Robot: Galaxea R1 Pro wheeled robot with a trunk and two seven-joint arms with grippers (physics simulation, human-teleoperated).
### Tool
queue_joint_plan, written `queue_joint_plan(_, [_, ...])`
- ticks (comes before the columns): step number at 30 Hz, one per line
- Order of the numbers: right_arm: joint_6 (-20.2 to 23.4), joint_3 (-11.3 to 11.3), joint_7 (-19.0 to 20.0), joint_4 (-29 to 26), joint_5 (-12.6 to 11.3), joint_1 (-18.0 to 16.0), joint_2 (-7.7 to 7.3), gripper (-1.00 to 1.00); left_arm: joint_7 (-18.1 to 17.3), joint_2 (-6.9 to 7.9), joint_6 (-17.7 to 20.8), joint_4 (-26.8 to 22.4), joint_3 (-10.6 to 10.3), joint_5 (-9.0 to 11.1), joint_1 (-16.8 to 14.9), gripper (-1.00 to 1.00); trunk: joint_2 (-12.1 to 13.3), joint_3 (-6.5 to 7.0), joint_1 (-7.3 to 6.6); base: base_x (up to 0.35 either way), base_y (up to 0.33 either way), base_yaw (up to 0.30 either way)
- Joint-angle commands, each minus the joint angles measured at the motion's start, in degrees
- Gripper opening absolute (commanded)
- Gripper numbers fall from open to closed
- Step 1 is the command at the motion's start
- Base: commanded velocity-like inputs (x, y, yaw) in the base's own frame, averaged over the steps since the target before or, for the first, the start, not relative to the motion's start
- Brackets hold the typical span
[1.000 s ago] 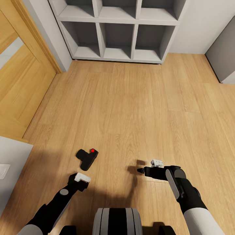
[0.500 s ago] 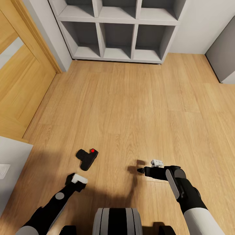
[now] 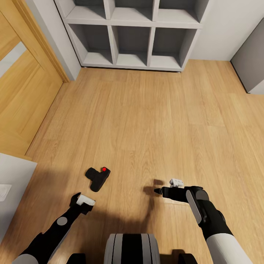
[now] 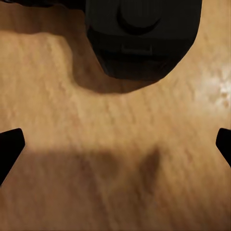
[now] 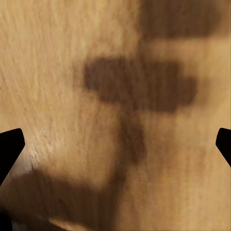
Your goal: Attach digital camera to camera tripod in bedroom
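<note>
— How many things are down there on the floor?

— One digital camera (image 3: pixel 98 178), black with a red button on top, lying on the light wood plank floor (image 3: pixel 146 124). Two arms over it, each with one gripper. One grey cube shelf (image 3: pixel 132 33) at the far wall; I count six open cubes showing, three over three.

— Where's the camera against the grippers?

— Take the camera as the mark. The left gripper (image 3: pixel 77 198) hangs just on the robot's side of it, a little to the left, near but not touching. In the left wrist view the camera's black body (image 4: pixel 143 41) sits ahead of the fingers (image 4: pixel 8 149), which stand far apart with bare floor between them. So that one is spread wide and empty.

— And the other?

— The right gripper (image 3: pixel 158 191) is well off to the camera's right, pointing back toward it, above its own shadow on the planks. From its wrist view the finger tips (image 5: pixel 9 147) stand far apart too, nothing between but wood and shadow. Wide as well, holding nothing.

— What of the room?

— The shelf stands well beyond the camera, against a pale grey wall (image 3: pixel 231 25). To the camera's left is a big wood-framed panel (image 3: pixel 25 91), door or window I cannot tell. Nearer, still left of the camera, a pale grey flat surface (image 3: pixel 14 183) shows at the edge. Far to the right of the shelf, a darker grey block (image 3: pixel 253 62) stands on the floor.
</note>
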Motion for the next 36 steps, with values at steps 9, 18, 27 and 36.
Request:
queue_joint_plan(9, [-0.3, -0.1, 0.1, 0.0, -0.4, 0.0, -0.02, 1.0, 0.0, 0.1, -0.6, 0.1, -0.1, -0.7, 0.0, 1.0, 0.0, -0.03, -0.01, 0.0, 0.0, 0.0])
queue_joint_plan(18, [-0.3, -0.1, 0.1, 0.0, -0.4, 0.0, 0.0, 1.0, 0.0, -0.02, -0.1, -0.1, -0.1, -0.6, 0.0, 1.0, 0.0, -0.03, -0.01, 0.0, 0.0, 0.0])
queue_joint_plan(27, [-0.3, -0.1, 0.1, 0.0, -0.4, 0.0, -0.02, 1.0, 0.0, -0.19, 0.1, -0.3, -0.1, -0.5, 0.0, 1.0, 0.0, -0.03, -0.01, 0.0, 0.0, 0.0])
queue_joint_plan(36, [-0.3, 0.0, 0.1, 0.0, -0.3, 0.0, -0.03, 1.0, 0.4, -0.39, 0.1, -0.3, -0.1, -0.1, 0.0, 1.0, 0.0, -0.03, -0.01, 0.0, 0.0, 0.0])
